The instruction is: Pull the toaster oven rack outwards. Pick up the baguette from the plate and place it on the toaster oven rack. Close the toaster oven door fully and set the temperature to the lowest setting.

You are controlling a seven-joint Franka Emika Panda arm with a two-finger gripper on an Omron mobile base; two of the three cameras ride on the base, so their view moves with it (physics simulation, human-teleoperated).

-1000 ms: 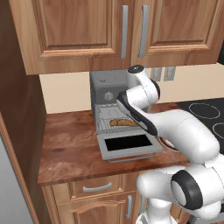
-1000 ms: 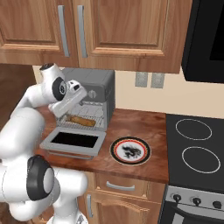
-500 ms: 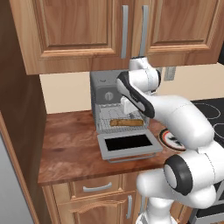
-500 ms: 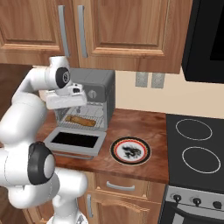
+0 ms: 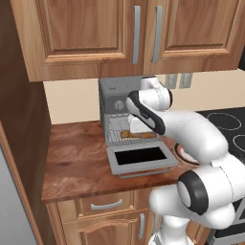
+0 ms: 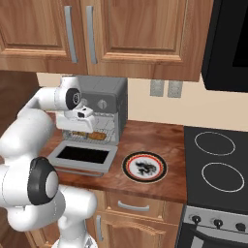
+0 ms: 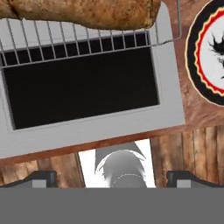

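Observation:
The toaster oven (image 6: 103,100) stands on the counter with its door (image 6: 83,155) folded down flat, black glass up. Its wire rack (image 7: 92,43) is pulled out over the door, and the golden-brown baguette (image 7: 87,12) lies along it, also seen as the baguette (image 6: 93,136) in the right base view. My gripper (image 7: 113,178) points at a slant down toward the door from the oven's mouth. It is open, its fingertips (image 7: 41,177) far apart with nothing between them. The plate (image 6: 144,167) sits bare to the right of the door.
Wooden wall cabinets (image 5: 129,33) hang close above the oven. A black stove top (image 6: 218,160) with ring burners lies right of the plate. Bare wooden counter (image 5: 76,162) stretches left of the oven, up to a tall dark panel (image 5: 19,119).
My hand has shifted near the baguette on the rack and now hangs low, at the oven's mouth. The baguette, rack and door have stayed put.

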